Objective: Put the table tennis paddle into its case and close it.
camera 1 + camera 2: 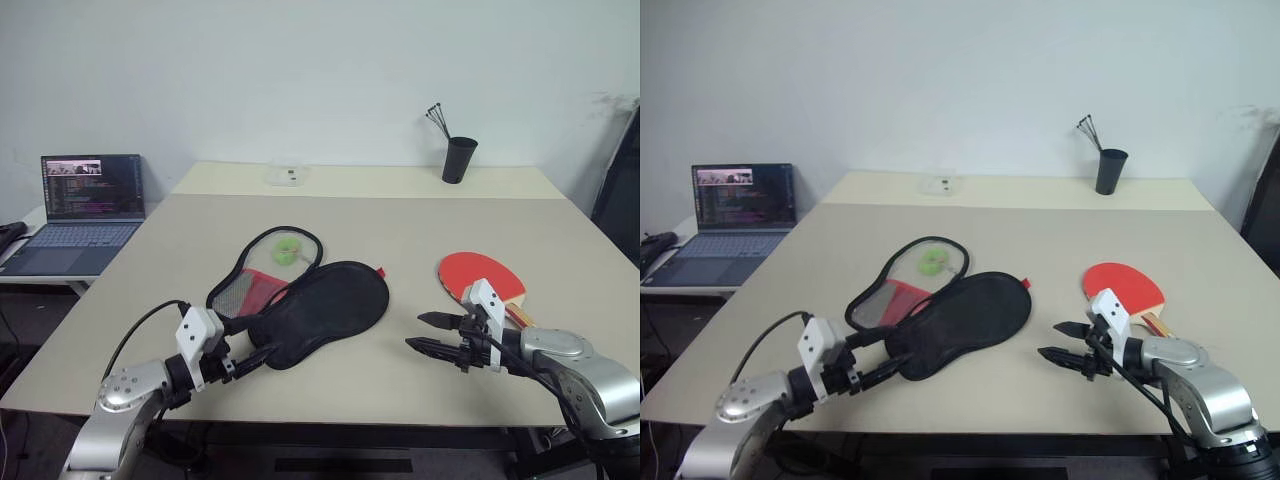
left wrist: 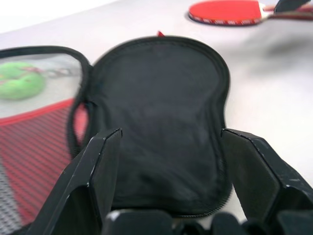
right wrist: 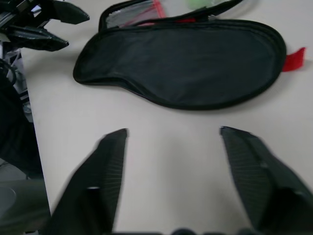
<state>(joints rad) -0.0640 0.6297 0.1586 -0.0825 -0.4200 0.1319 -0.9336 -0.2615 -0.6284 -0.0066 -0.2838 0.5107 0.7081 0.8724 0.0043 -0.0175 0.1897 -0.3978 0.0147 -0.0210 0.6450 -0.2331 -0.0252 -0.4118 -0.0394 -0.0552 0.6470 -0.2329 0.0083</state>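
The beige bench (image 1: pixel 420 225) carries everything, with a second, paler bench top butted against its far edge; off its left side a lower desk holds an open laptop (image 1: pixel 82 210) with a lit screen.

The case (image 1: pixel 300 300) lies unzipped and spread open near the middle of the bench, a little to the left; its black half lies flat towards the right, with the narrow handle end pointing at the near edge; its other half, red with mesh and black edging, is folded out to the left and behind it, and the two halves are joined along their sides; a small red tab (image 1: pixel 380 271) sticks out at the black half's far right edge.

The table tennis paddle (image 1: pixel 478 275) lies flat on the bench to the right of the case and well apart from it, red face up, handle pointing towards the near right; it is outside the case.

The left pincer (image 1: pixel 252 358) hangs low at the near edge, its two black fingers spread, right at the handle end of the black half; in the left wrist view the fingers (image 2: pixel 100 166) stand either side of that end with nothing between them pinched.

The right pincer (image 1: pixel 428 333) hovers just in front of the paddle, fingers spread and pointing left towards the case, holding nothing.

A black cup (image 1: pixel 459 159) with thin sticks stands at the far right of the rear bench; a small clear box (image 1: pixel 289 176) sits at the far middle.

The yellow-green ball (image 1: pixel 288 250) rests inside the loop of the folded-out half.
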